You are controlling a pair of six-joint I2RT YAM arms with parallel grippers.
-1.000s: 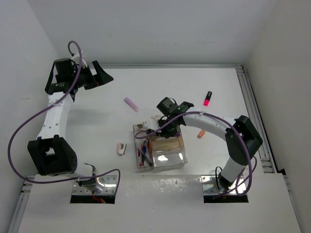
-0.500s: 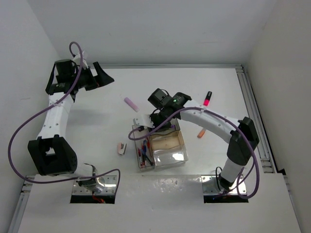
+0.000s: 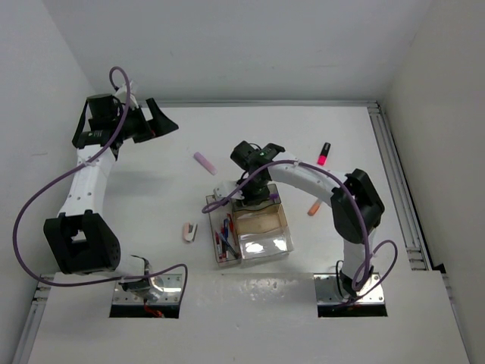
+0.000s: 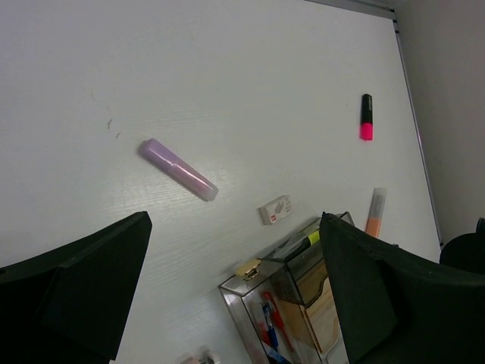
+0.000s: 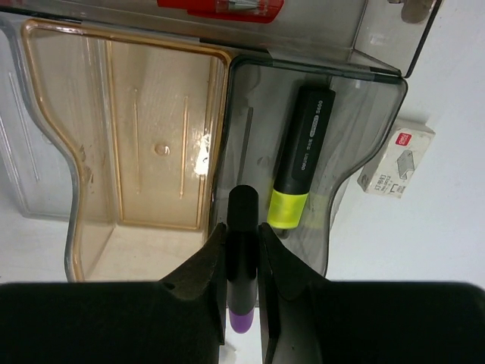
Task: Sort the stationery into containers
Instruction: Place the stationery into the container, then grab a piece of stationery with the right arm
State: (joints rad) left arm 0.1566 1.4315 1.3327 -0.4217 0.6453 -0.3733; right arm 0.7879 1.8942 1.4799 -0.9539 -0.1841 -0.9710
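Observation:
My right gripper (image 5: 242,236) is shut on a black highlighter with a purple end (image 5: 242,216). It holds it just over the near rim of the grey tray (image 5: 364,121), where a yellow highlighter (image 5: 299,155) lies. From above, this gripper (image 3: 254,191) is at the far end of the tray cluster (image 3: 282,236). My left gripper (image 4: 231,296) is open and empty, raised at the far left (image 3: 163,121). A lilac highlighter (image 3: 204,162), a pink one (image 3: 323,154) and an orange one (image 3: 314,208) lie loose on the table.
An amber tray (image 5: 136,136) sits beside the grey one. The long smoky tray (image 3: 216,246) holds red and blue pens. A small white box (image 5: 396,159) lies by the grey tray. A pale pink staple remover (image 3: 189,231) lies left of the trays.
My right gripper has moved slightly back over the far end of the tray cluster, with the purple highlighter in it. The left arm has not moved.

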